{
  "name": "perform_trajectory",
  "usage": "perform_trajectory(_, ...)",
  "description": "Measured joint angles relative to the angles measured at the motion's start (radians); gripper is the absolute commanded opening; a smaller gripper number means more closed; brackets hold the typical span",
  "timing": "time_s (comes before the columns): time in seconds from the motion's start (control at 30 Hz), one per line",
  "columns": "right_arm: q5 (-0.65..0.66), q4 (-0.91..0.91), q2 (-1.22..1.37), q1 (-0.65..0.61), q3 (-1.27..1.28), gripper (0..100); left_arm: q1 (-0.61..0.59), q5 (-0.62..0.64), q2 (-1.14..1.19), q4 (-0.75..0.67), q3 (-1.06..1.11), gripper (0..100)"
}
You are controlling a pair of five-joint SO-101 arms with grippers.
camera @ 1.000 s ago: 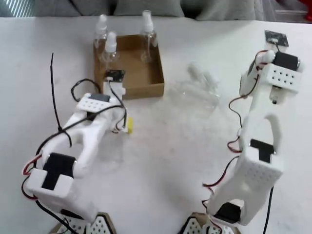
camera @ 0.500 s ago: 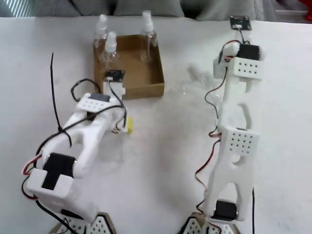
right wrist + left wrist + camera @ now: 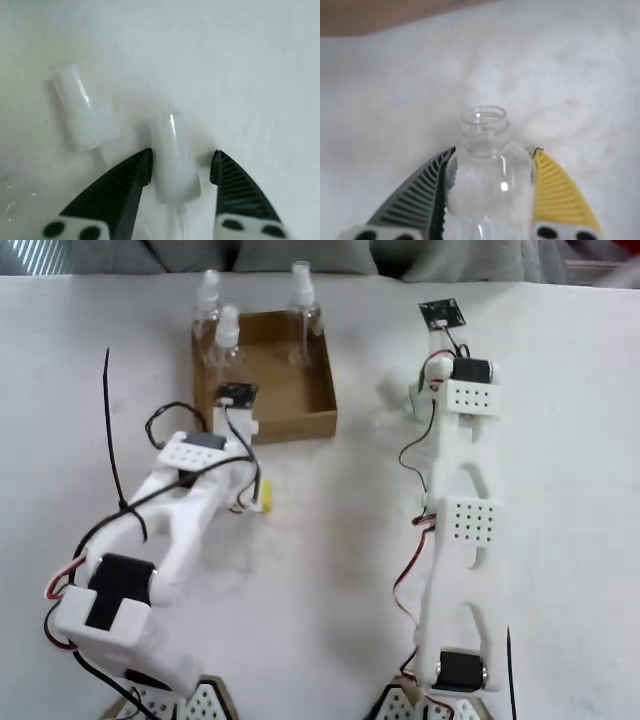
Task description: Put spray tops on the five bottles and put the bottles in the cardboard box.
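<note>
The right arm [image 3: 458, 530] swings in from the right side of the bench [image 3: 330, 570] and stretches straight out. The right gripper [image 3: 181, 162] now straddles a spray top [image 3: 171, 150], jaws apart.

surface: white table [image 3: 330, 540] | behind: grey cushions [image 3: 150, 252] along the far edge; light: soft, even

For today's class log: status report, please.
Left hand shut on uncapped bottle. Right hand open, straddling a spray top. Second top beside it.

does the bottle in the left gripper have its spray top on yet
Off. The bottle held in the left gripper shows a bare, open neck in the left wrist view, with nothing fitted on it.
</note>
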Motion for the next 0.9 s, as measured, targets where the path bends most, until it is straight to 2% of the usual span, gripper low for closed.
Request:
perform_trajectory(0.13, 0.005, -0.048, 0.037, 0.009, -0.003, 15.1, 0.000, -0.015, 0.000, -0.003, 0.000, 12)
perform_trajectory(0.23, 0.005, -0.058, 0.048, 0.018, -0.023, 1.8, 0.000, -0.015, 0.000, -0.003, 0.000, 12)
perform_trajectory(0.33, 0.005, -0.072, 0.051, 0.040, -0.035, 4.0, 0.000, -0.015, 0.000, -0.003, 0.000, 12)
perform_trajectory(0.5, 0.005, -0.077, 0.052, 0.058, -0.038, 2.0, 0.000, -0.015, 0.000, -0.003, 0.000, 12)
perform_trajectory(0.9, 0.005, 0.319, -0.161, 0.123, -0.035, 2.0, 0.000, -0.015, 0.000, -0.003, 0.000, 12)
